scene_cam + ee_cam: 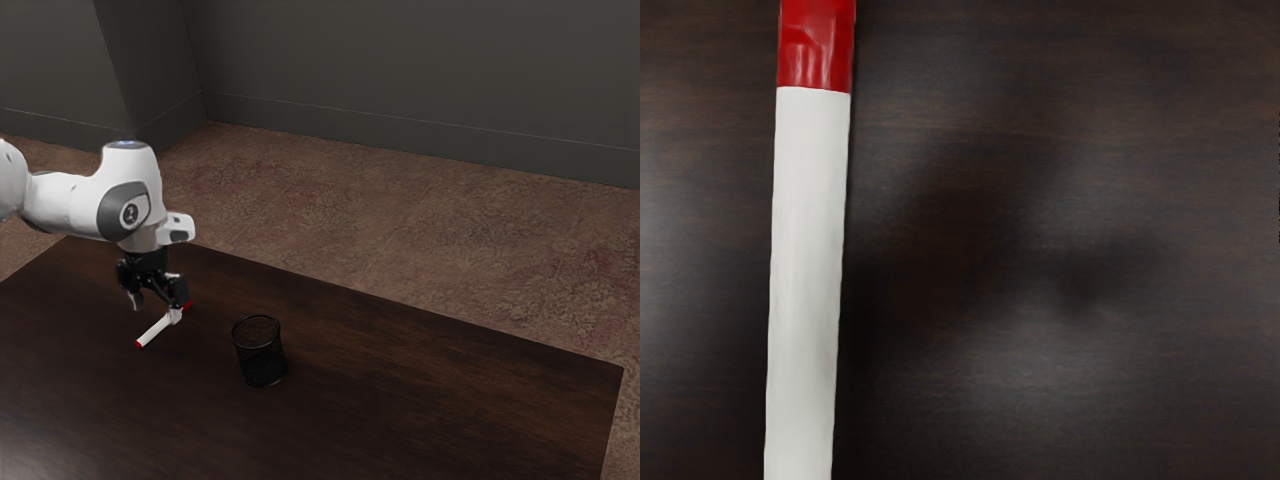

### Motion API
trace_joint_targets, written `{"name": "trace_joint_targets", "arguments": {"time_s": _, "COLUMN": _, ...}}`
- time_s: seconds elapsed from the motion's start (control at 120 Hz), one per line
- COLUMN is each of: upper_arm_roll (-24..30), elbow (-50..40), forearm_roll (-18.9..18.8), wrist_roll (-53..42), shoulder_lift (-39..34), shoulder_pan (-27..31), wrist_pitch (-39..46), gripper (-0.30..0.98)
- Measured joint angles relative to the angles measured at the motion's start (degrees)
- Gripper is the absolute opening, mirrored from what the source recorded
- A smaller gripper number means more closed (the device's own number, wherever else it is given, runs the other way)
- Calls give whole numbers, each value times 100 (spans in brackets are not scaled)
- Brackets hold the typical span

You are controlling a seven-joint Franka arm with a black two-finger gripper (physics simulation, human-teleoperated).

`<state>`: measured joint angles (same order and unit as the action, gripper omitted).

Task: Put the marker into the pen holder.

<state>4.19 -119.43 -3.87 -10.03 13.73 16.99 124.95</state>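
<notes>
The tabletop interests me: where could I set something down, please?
Bare tabletop runs from the pen holder to the edge at the exterior view's right. It is crowded where the gripper hovers at the marker, near the pen holder.

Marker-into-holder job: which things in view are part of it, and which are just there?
Part of the job:
- marker, white with red ends
- pen holder, black mesh, upright
- gripper, open, at the marker

Just there:
- dark wood table, only the surface under it all
- patterned carpet
- grey wall
</notes>
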Motion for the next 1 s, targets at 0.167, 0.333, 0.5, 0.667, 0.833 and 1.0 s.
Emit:
{"name": "trace_joint_targets", "arguments": {"time_s": 0.167, "upper_arm_roll": -204, "elbow": 239, "forearm_roll": 6, "wrist_roll": -153, "shoulder_lift": 499, "shoulder_pan": -34, "wrist_pitch": 784, "gripper": 69}}
{"name": "trace_joint_targets", "arguments": {"time_s": 0.333, "upper_arm_roll": -344, "elbow": 720, "forearm_roll": 7, "wrist_roll": -402, "shoulder_lift": 1072, "shoulder_pan": -83, "wrist_pitch": 1133, "gripper": 69}}
{"name": "trace_joint_targets", "arguments": {"time_s": 0.5, "upper_arm_roll": -362, "elbow": 771, "forearm_roll": -45, "wrist_roll": -827, "shoulder_lift": 1157, "shoulder_pan": -152, "wrist_pitch": 1351, "gripper": 69}}
{"name": "trace_joint_targets", "arguments": {"time_s": 0.667, "upper_arm_roll": -358, "elbow": 763, "forearm_roll": -146, "wrist_roll": -1265, "shoulder_lift": 1155, "shoulder_pan": -161, "wrist_pitch": 1479, "gripper": 69}}
{"name": "trace_joint_targets", "arguments": {"time_s": 0.833, "upper_arm_roll": -358, "elbow": 762, "forearm_roll": -80, "wrist_roll": -1595, "shoulder_lift": 1153, "shoulder_pan": -166, "wrist_pitch": 1520, "gripper": 69}}
{"name": "trace_joint_targets", "arguments": {"time_s": 1.0, "upper_arm_roll": -370, "elbow": 811, "forearm_roll": 223, "wrist_roll": -1840, "shoulder_lift": 1183, "shoulder_pan": -151, "wrist_pitch": 1534, "gripper": 69}}
